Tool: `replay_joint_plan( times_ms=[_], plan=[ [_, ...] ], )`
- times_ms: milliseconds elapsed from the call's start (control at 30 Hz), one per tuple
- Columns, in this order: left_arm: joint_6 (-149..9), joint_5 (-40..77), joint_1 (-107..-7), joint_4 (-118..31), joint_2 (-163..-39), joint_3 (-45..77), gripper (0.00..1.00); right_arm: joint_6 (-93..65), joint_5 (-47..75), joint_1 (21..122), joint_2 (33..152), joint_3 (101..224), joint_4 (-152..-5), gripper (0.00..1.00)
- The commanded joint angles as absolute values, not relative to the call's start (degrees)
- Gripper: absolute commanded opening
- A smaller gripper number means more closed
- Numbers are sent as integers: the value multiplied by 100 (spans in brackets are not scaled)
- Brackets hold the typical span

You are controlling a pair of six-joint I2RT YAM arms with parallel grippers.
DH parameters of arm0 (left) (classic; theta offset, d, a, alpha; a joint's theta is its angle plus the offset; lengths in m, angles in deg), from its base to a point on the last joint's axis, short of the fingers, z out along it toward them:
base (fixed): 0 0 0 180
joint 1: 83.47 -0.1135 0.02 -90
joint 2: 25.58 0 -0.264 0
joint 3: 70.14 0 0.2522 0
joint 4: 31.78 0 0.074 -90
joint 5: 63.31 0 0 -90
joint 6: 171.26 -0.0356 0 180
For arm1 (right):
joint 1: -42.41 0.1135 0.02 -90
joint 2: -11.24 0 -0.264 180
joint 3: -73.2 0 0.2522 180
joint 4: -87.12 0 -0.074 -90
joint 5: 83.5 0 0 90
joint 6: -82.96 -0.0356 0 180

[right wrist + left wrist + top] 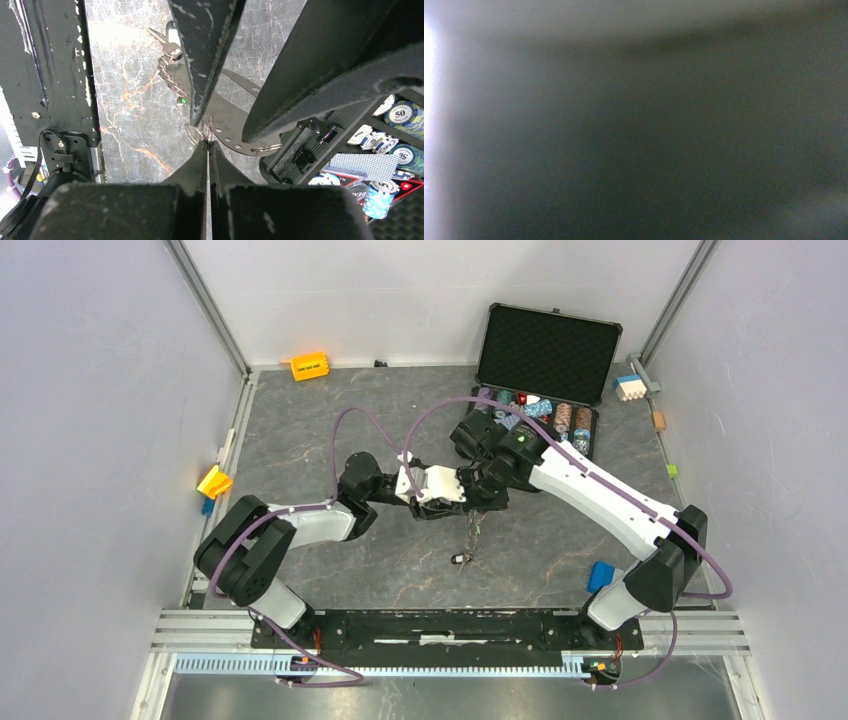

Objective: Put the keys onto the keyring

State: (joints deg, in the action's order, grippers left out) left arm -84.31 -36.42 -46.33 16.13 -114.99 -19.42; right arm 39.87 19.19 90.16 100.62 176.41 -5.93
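Right end effector (pixel 208 146) (clamped) on key (pixel 210 131)

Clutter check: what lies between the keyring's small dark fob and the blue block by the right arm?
Nothing: in the top view, bare grey marbled tabletop separates dark fob and blue block.

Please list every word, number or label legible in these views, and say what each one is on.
"50": on the white-and-blue poker chip.
"5": on the light blue chip.
"DEAL": cut off, on the dark round button.
The rim lettering on the 50 chip is too small to read.
The keyring has no legible marking.
The left wrist view is only blur, and nothing is readable in the top view.
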Motion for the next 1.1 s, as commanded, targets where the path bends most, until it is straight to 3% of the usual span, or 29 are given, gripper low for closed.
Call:
replay_joint_plan(
  times_ms=[0, 133, 1067],
  plan=[
    [-8477, -3559, -4575, 2325, -11704, -2161, 41, 3963, 2297, 8979, 9855, 17857, -956, 0],
    [-8195, -3517, -4612, 2988, -11843, -2282, 41, 3946, 2329, 8937, 9742, 17754, -1051, 0],
    [-8027, -3326, -4413, 3493, -12061, -2363, 40, 3813, 2688, 8803, 9544, 17652, -1284, 0]
  ],
)
